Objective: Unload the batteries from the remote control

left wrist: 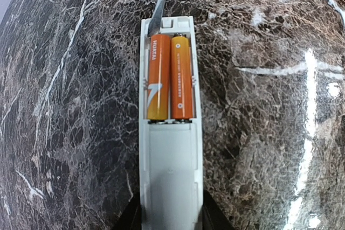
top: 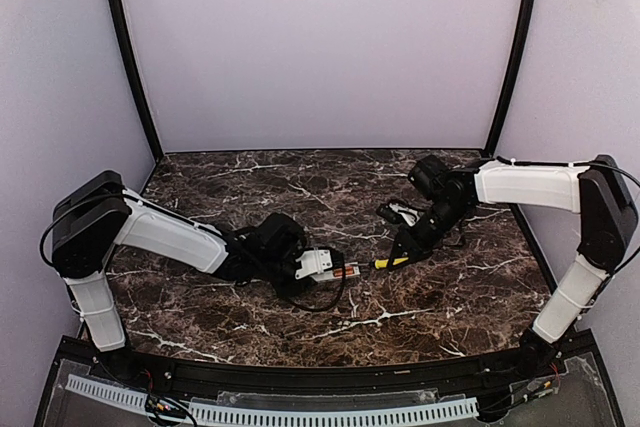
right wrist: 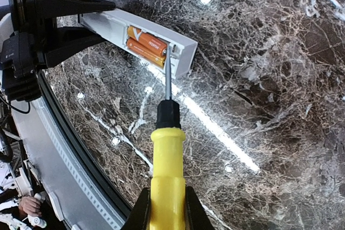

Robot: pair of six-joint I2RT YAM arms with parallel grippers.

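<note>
Tabletop [left wrist: 269, 106]: polished dark marble-look stone, glossy, white-veined, catching light glare. Remote control [left wrist: 171, 171]: smooth matt white plastic. Batteries [left wrist: 159, 76]: shiny orange printed wrap. Screwdriver [right wrist: 167, 160]: smooth glossy yellow plastic handle, black collar, bare grey metal shaft.

Lilac walls [top: 320, 47] enclose a dark marble tabletop [top: 250, 172].

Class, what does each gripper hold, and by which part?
The left gripper clamps the remote control by its end away from the batteries; the right gripper holds the screwdriver by its yellow handle.
</note>
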